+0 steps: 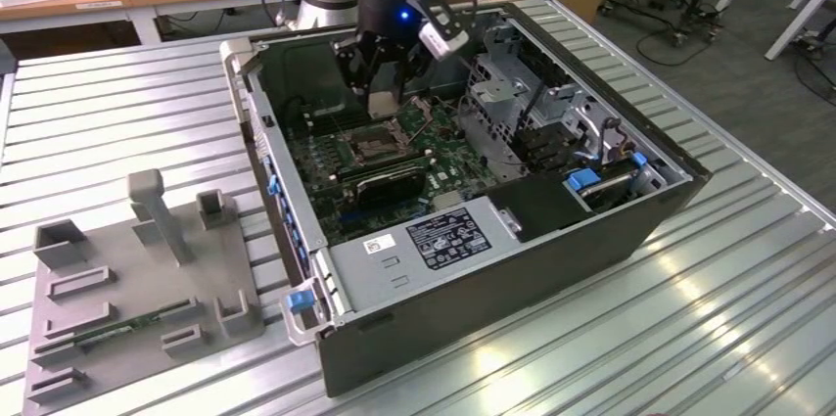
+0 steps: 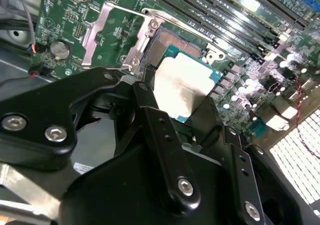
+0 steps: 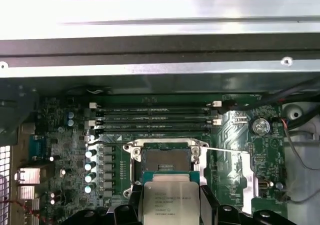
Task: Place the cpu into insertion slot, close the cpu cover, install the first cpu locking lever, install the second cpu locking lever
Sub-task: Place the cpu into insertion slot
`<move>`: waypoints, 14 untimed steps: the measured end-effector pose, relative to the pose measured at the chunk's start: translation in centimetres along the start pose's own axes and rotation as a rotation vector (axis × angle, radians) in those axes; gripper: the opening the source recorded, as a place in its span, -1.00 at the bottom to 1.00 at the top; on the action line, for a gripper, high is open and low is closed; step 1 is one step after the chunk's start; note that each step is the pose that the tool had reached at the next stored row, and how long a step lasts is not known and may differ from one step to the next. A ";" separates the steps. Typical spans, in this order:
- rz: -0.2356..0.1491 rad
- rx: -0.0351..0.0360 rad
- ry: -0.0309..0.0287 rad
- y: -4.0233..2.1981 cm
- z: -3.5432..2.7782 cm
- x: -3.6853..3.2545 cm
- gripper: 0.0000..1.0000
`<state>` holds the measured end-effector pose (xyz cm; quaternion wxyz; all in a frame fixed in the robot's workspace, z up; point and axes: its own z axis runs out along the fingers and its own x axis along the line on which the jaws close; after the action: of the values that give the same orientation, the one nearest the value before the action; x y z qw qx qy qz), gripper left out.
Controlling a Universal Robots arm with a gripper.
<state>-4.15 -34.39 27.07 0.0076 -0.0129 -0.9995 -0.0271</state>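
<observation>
Pinching the small flat square pale beige-silver cpu point(image 3: 170, 204) by two opposite edges, my black fingers point(image 3: 134, 210) hold it in the air near the square dark insertion slot point(image 3: 165, 160) with its silvery metal rim, apart from it. The chip's plain metal top carries faint print, and a teal-green border shows round it in the second wrist view. The slot lies uncovered on the green circuit board point(image 3: 65, 135) inside the open dark computer case point(image 1: 523, 279), and the thin silvery cpu cover point(image 3: 247, 172) lies swung open just beside it.
</observation>
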 end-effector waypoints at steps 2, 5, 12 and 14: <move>0.000 0.0043 -0.0001 0.05 0.38 0.08 0.08; 0.000 0.0097 -0.0002 0.03 0.90 0.16 0.08; 0.000 0.0122 -0.0003 0.03 1.03 0.17 0.08; 0.002 0.0121 -0.0003 0.03 1.04 0.17 0.08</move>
<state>-4.34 -34.31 26.04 0.0076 -0.0137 -0.9997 -0.0211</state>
